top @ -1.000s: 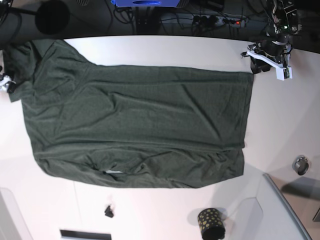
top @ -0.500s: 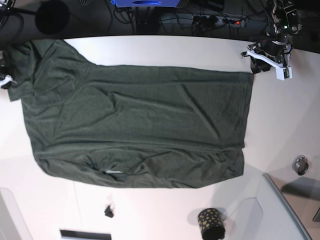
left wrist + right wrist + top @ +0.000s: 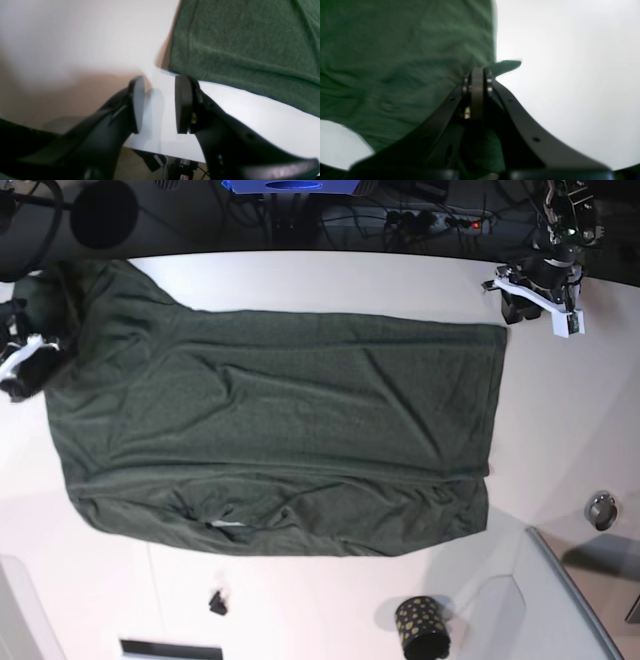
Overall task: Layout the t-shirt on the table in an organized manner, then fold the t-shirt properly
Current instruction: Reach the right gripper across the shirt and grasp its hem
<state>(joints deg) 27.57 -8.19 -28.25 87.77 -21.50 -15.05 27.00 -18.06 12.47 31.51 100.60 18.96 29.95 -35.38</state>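
Note:
The dark green t-shirt [image 3: 270, 430] lies spread nearly flat on the white table [image 3: 330, 280], with wrinkles along its near edge. At the far left, my right gripper [image 3: 25, 365] pinches the sleeve's edge. In the right wrist view the right gripper [image 3: 477, 92] is shut on the t-shirt [image 3: 395, 62], and a small tip of cloth pokes out past the pads. My left gripper [image 3: 512, 308] hovers at the shirt's back right corner. In the left wrist view the left gripper [image 3: 160, 105] is open and empty over the bare table [image 3: 75, 37], one finger [image 3: 183, 105] right at the t-shirt's corner [image 3: 237, 37].
A black gold-dotted cup [image 3: 422, 628] stands near the front, beside a grey raised panel [image 3: 570, 600]. A small metal ring [image 3: 601, 509] lies at the right, and a small black object [image 3: 217, 602] in front of the shirt. Cables and a power strip [image 3: 440, 220] run behind the table.
My right gripper has closed on the sleeve's edge, and the sleeve has drawn inward and bunched at the far left. The left arm has stayed put.

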